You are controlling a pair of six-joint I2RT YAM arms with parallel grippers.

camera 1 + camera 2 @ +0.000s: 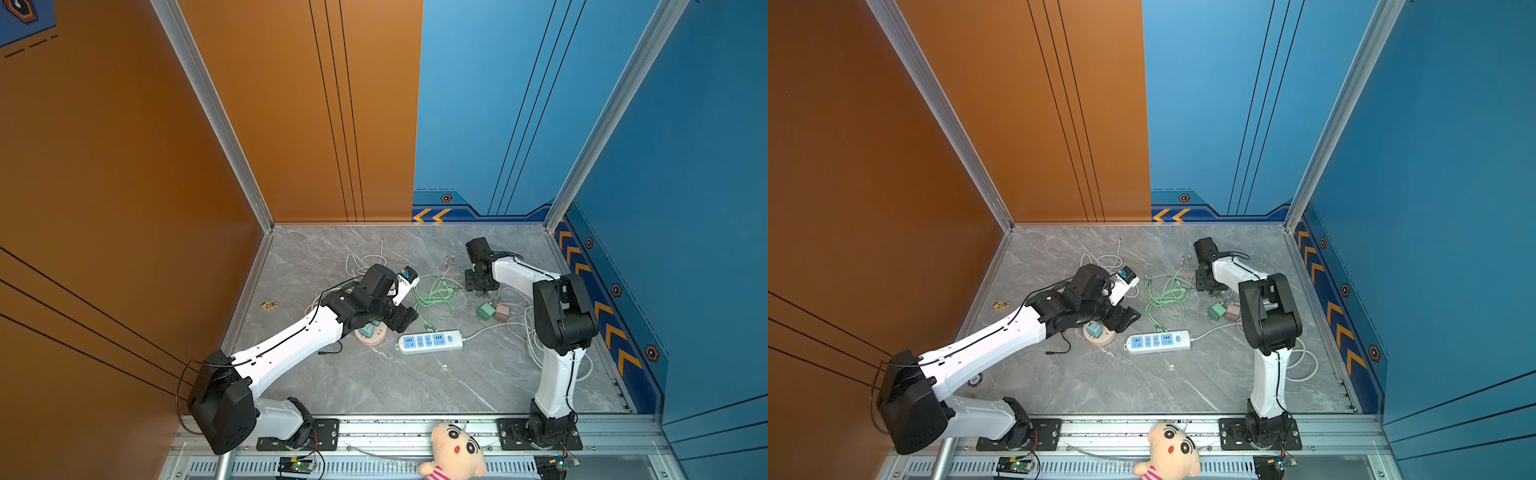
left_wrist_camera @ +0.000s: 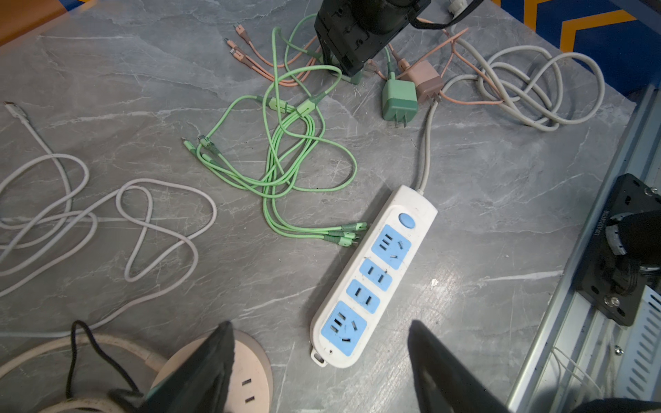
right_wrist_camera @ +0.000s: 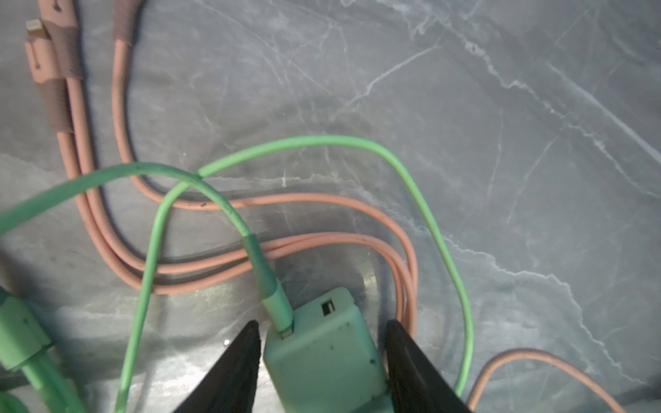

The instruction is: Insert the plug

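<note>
A green plug cube (image 3: pixel 322 354) with a green cable in it stands on the table between the fingers of my right gripper (image 3: pixel 322 321). One finger is against its side and a narrow gap shows at the other. In both top views that gripper (image 1: pixel 482 290) (image 1: pixel 1210 289) points down at the back right. A second green plug (image 2: pixel 398 100) and a pink plug (image 2: pixel 424 80) lie beside it. The white power strip (image 1: pixel 430 341) (image 2: pixel 375 275) with blue sockets lies mid-table. My left gripper (image 2: pixel 320 323) (image 1: pixel 399 320) hangs open and empty over the strip's end, next to a round pink socket (image 2: pixel 250 379).
A teal plug sits in the round pink socket (image 1: pixel 370 337). Tangled green cables (image 2: pixel 286 161), pink cables (image 3: pixel 89 186) and white cable loops (image 2: pixel 89 214) lie across the back of the table. The strip's grey cord (image 2: pixel 529 85) coils at the right. A plush doll (image 1: pixel 455 451) leans on the front rail.
</note>
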